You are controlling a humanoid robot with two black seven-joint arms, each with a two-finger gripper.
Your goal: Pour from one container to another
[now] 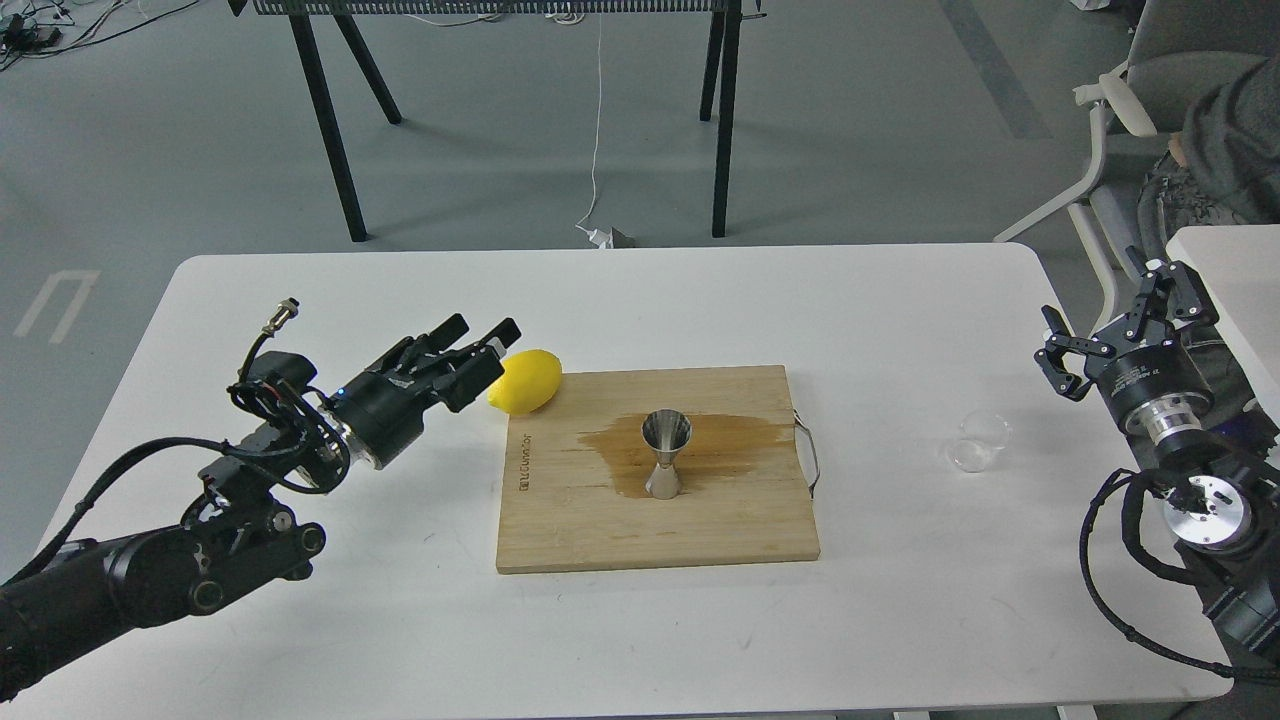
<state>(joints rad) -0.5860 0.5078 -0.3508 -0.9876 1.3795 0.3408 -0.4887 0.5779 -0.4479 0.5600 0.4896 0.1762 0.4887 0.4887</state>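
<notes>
White table (300, 620) fills the lower two thirds of the frame; its far edge runs across just above mid-height and its right edge falls away at the lower right. Bamboo cutting board (740, 520) lies flat at centre, well in from every table edge, metal handle loop on its right side. Steel jigger (667, 452) stands upright on the board, slightly above board centre, inside a brown wet stain (740, 435) that spreads left and right of it toward the handle. Clear glass cup (981, 440) sits upright on bare table right of the board, apart from it and near the right table edge; contents cannot be told. Lemon (526, 381) rests on the table at the board's upper left corner, just beside or touching the board edge. Left gripper (482, 338) hovers at centre left, fingertips just beside the lemon's upper left, jaws narrowly parted, nothing between them. Right gripper (1110, 320) sits at the right edge of the frame, above and right of the cup, jaws spread wide, holding nothing. Open table surface lies below the board and between board and cup. Beyond the table: grey floor, black table legs (330, 130) at upper left and upper centre, a white cable (597, 120), a chair (1130, 100) at upper right.
</notes>
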